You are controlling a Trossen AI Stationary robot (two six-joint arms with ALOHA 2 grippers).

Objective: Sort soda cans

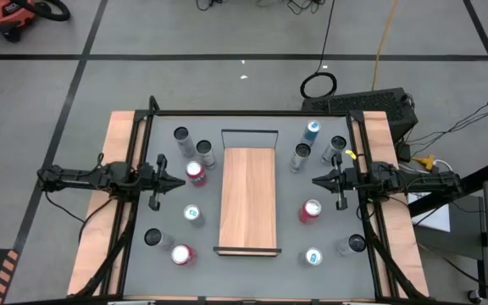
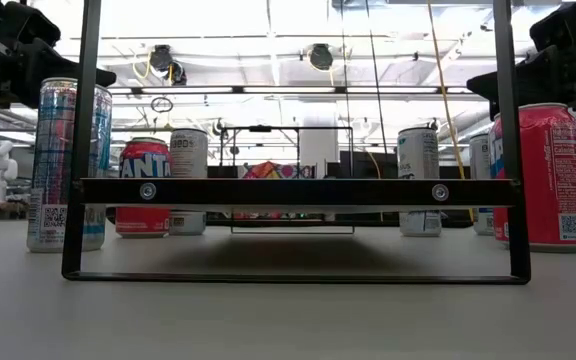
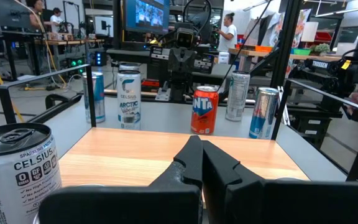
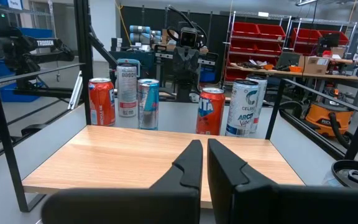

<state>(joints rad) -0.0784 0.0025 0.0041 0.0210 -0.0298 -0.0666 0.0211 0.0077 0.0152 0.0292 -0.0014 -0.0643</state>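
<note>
Both arms are just parked at the sides of the table, pointing in at each other across a wooden board (image 1: pixel 247 198) that sits inside a black wire frame (image 1: pixel 249 132) in the middle. The left gripper (image 1: pixel 179 181) has its fingers pinched fully together with nothing in them, and the right gripper (image 1: pixel 318 180) is the same: closed up, empty.

The soda cans are scattered on the grey tabletop (image 1: pixel 286 267) on either side of the board, all standing upright. On the left side there's a red can (image 1: pixel 195 173) right by the left gripper's tip, another red one (image 1: pixel 181 254) near the front edge, a slim blue can (image 1: pixel 194 214) between them, and a few silver-grey ones (image 1: pixel 182 137) around. On the right side there's a red can (image 1: pixel 311 210), a blue one (image 1: pixel 313 130) at the back, another blue (image 1: pixel 313 257) up front, plus more silver-grey cans (image 1: pixel 301 154).
</note>
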